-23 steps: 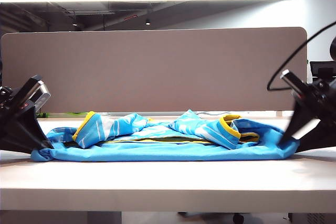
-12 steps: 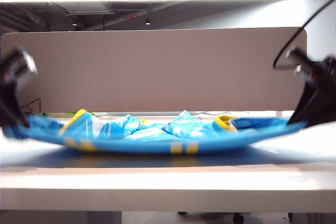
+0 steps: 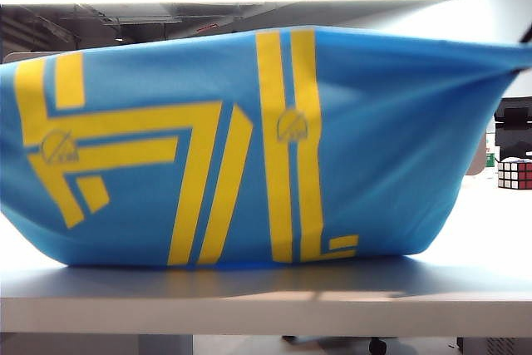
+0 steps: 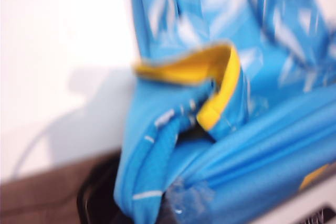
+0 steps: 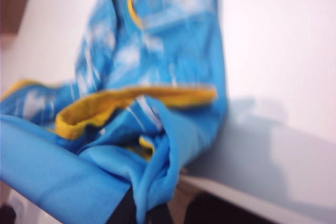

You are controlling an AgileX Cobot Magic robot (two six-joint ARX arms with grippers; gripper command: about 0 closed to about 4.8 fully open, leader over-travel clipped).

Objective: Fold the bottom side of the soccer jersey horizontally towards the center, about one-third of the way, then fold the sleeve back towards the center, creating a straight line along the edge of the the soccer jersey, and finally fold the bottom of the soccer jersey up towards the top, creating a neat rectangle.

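One soccer jersey (image 3: 249,147) is hanging in front of me like a curtain, lifted off the white table (image 3: 266,293) and stretched wide, its plain blue side facing out. I am counting two groups of yellow marks on it, one angular set toward the left and one tall pair of stripes near the middle, each carrying a small round emblem. Its lower edge is sagging down to the tabletop.

Two grippers are working here, the left out of view past the left edge from where I stand, the right barely showing at the right edge. Up close, the left gripper (image 4: 157,211) is clenched on a bunched edge of the jersey, with one yellow cuff (image 4: 220,93) curling just beyond it over the table. The right gripper (image 5: 149,211) is likewise clamped on a gathered fold of blue fabric, with one yellow-lined opening (image 5: 131,103) lying just past it. Both views are blurred.

Off to the right on the table, one puzzle cube (image 3: 515,174) is sitting well apart from the jersey.
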